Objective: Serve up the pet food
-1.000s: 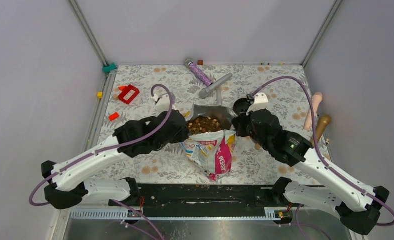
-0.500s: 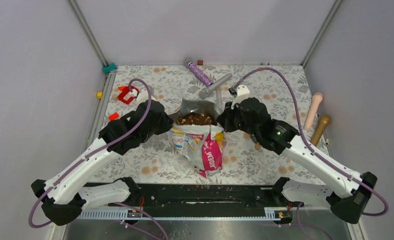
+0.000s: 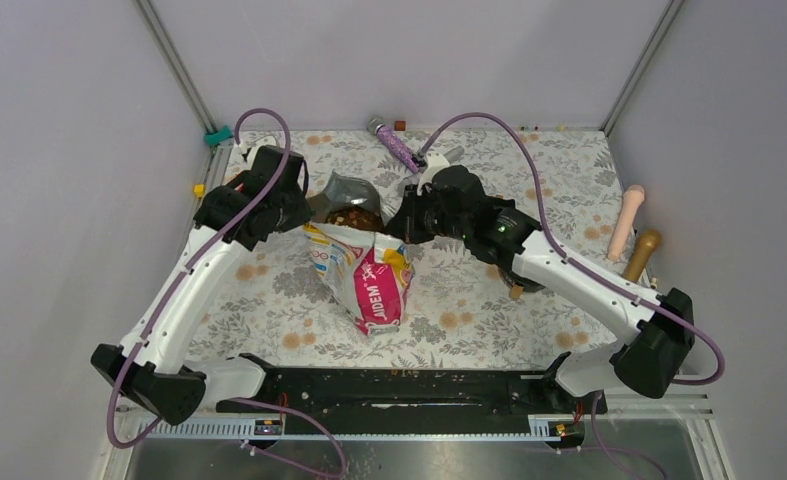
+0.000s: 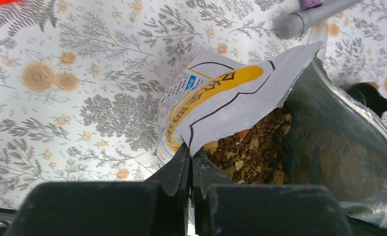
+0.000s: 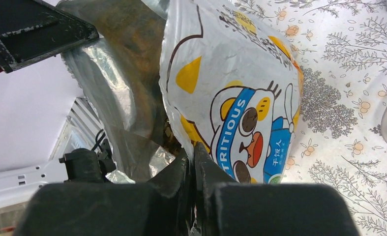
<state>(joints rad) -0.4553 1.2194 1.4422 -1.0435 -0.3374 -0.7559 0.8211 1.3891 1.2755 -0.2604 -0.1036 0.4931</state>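
Note:
The pet food bag (image 3: 369,282), white with pink and yellow print and a silver lining, stands open on the floral mat (image 3: 269,290). Brown and tan kibble (image 3: 355,216) fills its open mouth. My left gripper (image 3: 304,214) is shut on the bag's left rim. My right gripper (image 3: 407,222) is shut on the right rim. In the left wrist view the closed gripper (image 4: 191,155) pinches the white bag edge (image 4: 216,93) beside the kibble (image 4: 253,152). In the right wrist view the closed gripper (image 5: 192,155) pinches the printed bag wall (image 5: 240,98).
A purple glitter tube (image 3: 397,148) and a grey cylinder (image 3: 453,153) lie at the far edge. A beige peg (image 3: 627,218) and a golden peg (image 3: 641,256) lie at the right. A yellow cube (image 3: 199,190) sits at the left. A black eared object (image 4: 371,96) lies behind the bag.
Both arms have carried the bag to the left and farther from the bases, still holding its rims. The bag's bottom now trails toward the near right.

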